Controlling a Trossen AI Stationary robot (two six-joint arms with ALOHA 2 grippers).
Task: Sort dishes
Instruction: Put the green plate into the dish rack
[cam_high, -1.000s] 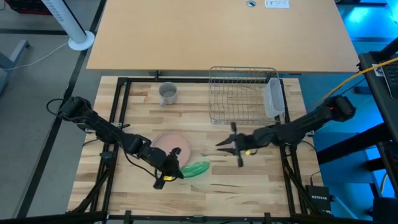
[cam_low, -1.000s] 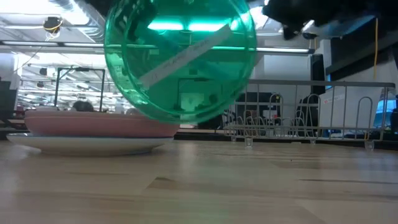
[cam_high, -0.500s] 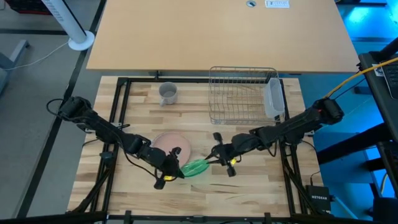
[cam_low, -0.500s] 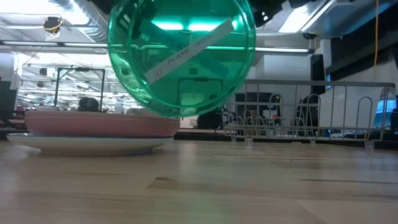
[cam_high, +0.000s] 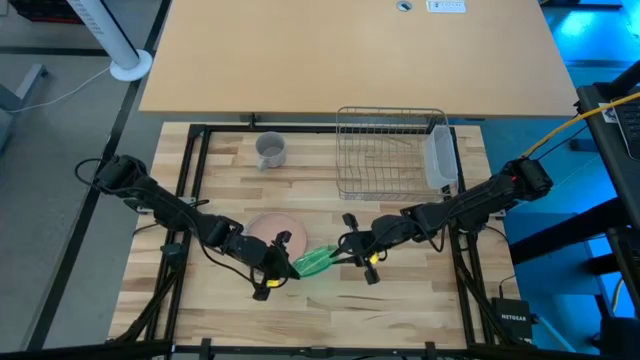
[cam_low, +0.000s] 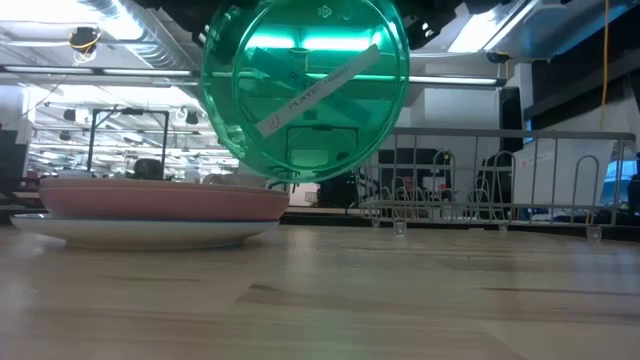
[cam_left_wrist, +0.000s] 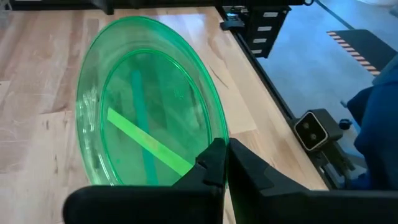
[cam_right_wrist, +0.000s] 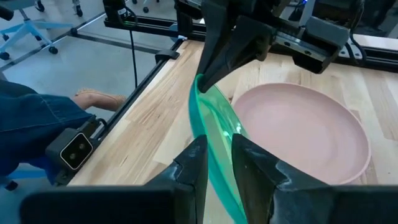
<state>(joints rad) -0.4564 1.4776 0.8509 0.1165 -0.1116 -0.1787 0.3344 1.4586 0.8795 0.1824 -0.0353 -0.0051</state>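
Above the desk (cam_high: 400, 300), just beside the pink plate (cam_high: 268, 227), the left tool (cam_high: 283, 271) is clamped on the green plate (cam_high: 313, 262), held on edge. At its opposite rim, the right tool (cam_high: 345, 253) straddles the plate, fingers (cam_right_wrist: 193, 168) apparently not gripping.

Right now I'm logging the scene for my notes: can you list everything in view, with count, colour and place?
Translucent green round plate: one, green, held on edge above the table's front middle.
Round pink plate: one, pink, front left of centre, stacked on a white plate.
Small grey cup: one, grey, back left.
Wire dish rack: one, silver, back right of centre.
Translucent plastic tub: one, whitish, at the rack's right side.
Wooden table: one, light wood.
Left hand: one, dark, shut on the green plate's rim.
Right hand: one, dark, fingers straddling the plate's opposite rim.
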